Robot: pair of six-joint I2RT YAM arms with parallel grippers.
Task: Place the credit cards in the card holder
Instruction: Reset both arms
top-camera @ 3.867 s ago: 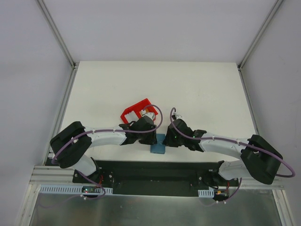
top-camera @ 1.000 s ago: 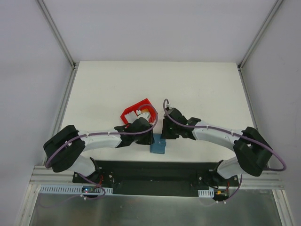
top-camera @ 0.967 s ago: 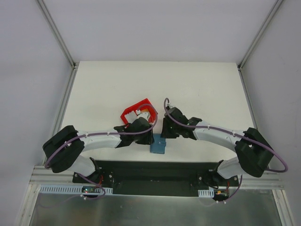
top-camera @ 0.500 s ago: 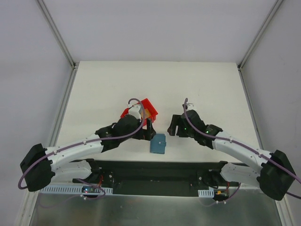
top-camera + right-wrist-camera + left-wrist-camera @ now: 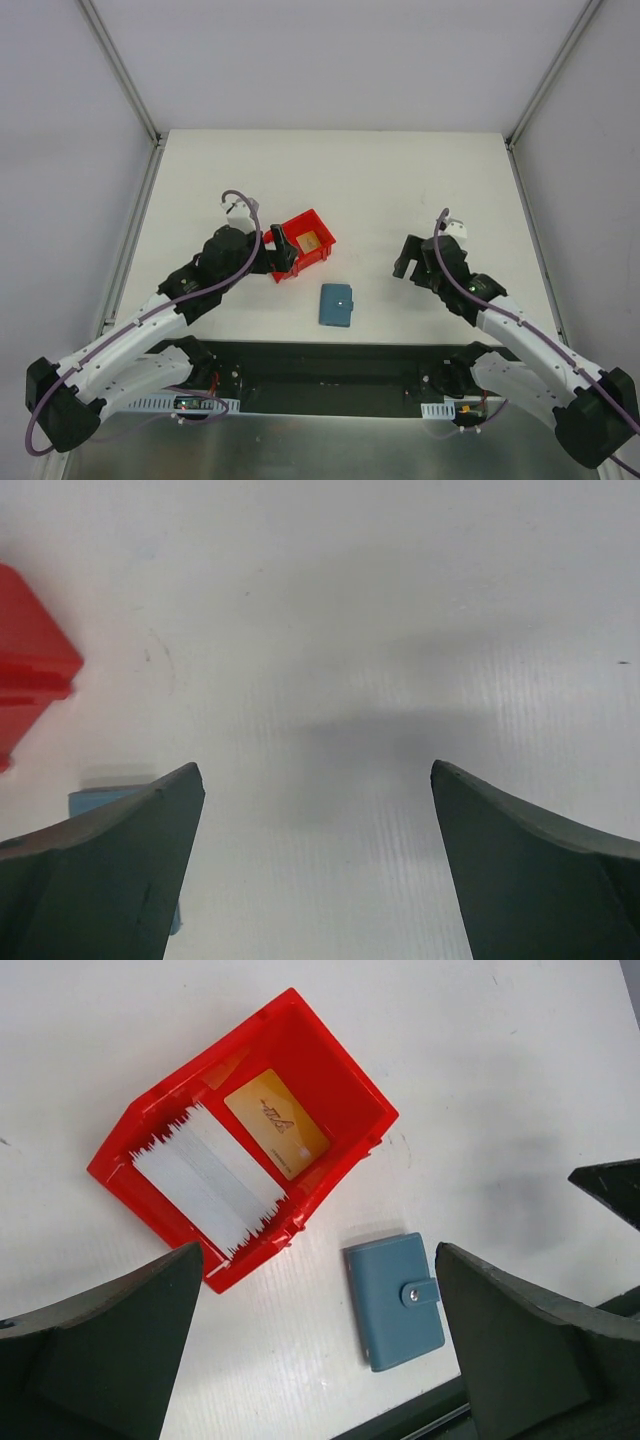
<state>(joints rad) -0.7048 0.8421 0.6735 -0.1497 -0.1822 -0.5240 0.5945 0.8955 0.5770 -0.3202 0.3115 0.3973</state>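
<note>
The card holder (image 5: 337, 305), a teal wallet, lies closed and snapped on the white table near the front edge, with nothing touching it; in the left wrist view the card holder (image 5: 395, 1300) shows whole. A gold credit card (image 5: 277, 1135) lies flat inside the red bin (image 5: 345, 1065), beside a white jagged-edged strip (image 5: 205, 1185). My left gripper (image 5: 285, 252) hovers open over the bin's left side. My right gripper (image 5: 405, 258) stands open to the wallet's right, above bare table. Only a blue edge of the holder (image 5: 110, 798) peeks past its left finger.
The red bin (image 5: 303, 243) sits just behind and left of the wallet; its corner (image 5: 25, 660) shows at the left of the right wrist view. A black base strip runs along the table's near edge. Metal rails line both table sides.
Both grippers have opened and drawn back from the wallet, the left one to the left, the right one to the right. The wallet now lies uncovered and closed. The bin has not moved.
</note>
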